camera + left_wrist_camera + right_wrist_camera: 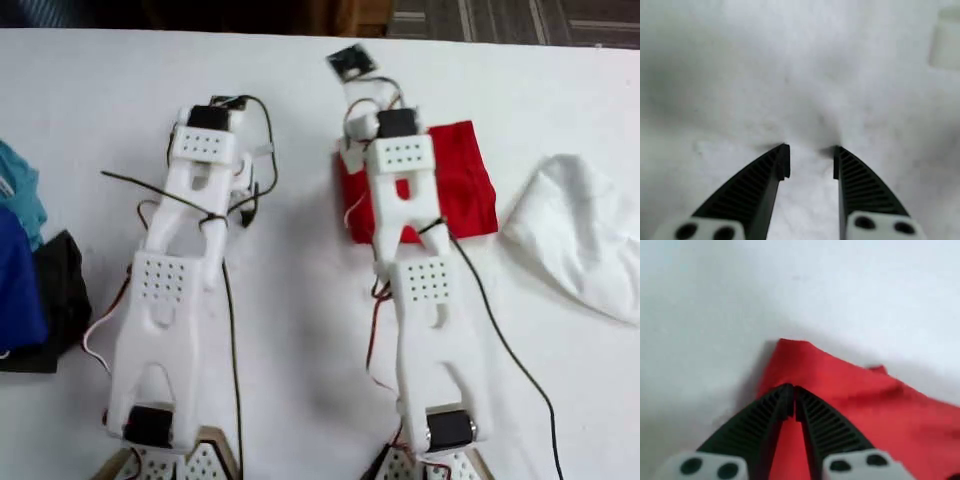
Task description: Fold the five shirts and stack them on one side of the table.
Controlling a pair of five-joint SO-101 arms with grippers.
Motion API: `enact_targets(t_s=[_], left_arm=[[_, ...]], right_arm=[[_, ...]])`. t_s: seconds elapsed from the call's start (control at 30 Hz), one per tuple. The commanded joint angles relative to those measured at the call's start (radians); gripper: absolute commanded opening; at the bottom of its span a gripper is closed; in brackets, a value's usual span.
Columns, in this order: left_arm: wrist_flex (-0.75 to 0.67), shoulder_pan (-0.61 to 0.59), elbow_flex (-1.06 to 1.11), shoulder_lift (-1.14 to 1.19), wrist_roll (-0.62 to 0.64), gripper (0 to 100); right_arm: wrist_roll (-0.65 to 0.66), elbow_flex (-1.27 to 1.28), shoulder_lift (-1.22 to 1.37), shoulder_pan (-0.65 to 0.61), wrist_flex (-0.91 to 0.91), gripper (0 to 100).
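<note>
Left fingers (765, 185) apart over table (790, 75), right fingers (765, 415) together at red shirt (865, 395) corner; white shirt (580, 230) nearby.

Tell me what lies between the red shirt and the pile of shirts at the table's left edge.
The left arm does: it stretches out between the red shirt and the pile. Nothing else visible stands between them.

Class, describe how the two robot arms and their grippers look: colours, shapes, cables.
Both the left arm and right arm are white shells with perforated panels, black motors, and black, red and white cables. The left gripper and right gripper have black ribbed tapering fingers.
</note>
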Motion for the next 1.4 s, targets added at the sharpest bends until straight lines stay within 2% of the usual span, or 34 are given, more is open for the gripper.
enact_targets(t_s=[0.0,0.23,0.37,0.53,0.77,0.87,1.0,1.37], left_arm=[[0.009,0.031,-0.007,0.005,0.003,20],[0.009,0.020,-0.007,0.005,0.005,20],[0.009,0.020,-0.007,0.005,0.005,20],[0.009,0.021,-0.007,0.005,0.005,20],[0.009,0.023,-0.007,0.005,0.005,20],[0.009,0.025,-0.007,0.005,0.005,20],[0.009,0.021,-0.007,0.005,0.005,20],[0.009,0.020,-0.007,0.005,0.046,20]], right_arm=[[0.021,-0.009,0.018,-0.047,-0.051,1.8],[0.023,-0.032,0.007,-0.104,-0.053,1.8],[0.026,-0.048,-0.059,-0.071,0.010,1.8],[0.117,-0.041,-0.159,0.002,0.097,1.8],[0.121,-0.038,-0.229,0.124,0.185,1.8],[0.118,-0.035,-0.239,0.122,0.312,1.8],[0.118,0.005,-0.305,0.084,0.308,1.8],[0.114,0.629,-0.545,-0.077,0.302,1.8]])
